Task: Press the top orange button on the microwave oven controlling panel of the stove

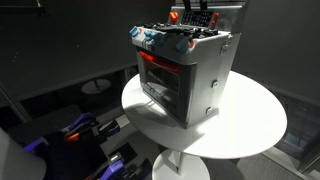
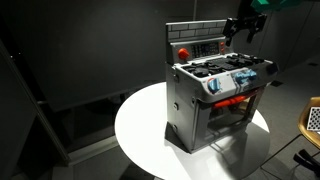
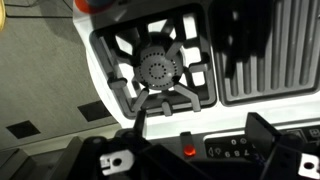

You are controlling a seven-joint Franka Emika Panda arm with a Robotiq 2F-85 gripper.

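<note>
Pincer [image 3: 192, 152], jaws wide apart, over the stove [image 3: 265, 60] burner [image 3: 158, 70] in wrist view; white table [image 1: 250, 125] [image 2: 140, 120] in both exterior views

A round white bench [image 1: 255, 118] [image 2: 140, 125] shows in both exterior views; a small pale round stand [image 1: 96, 87] sits well apart at its ten o'clock.
</note>
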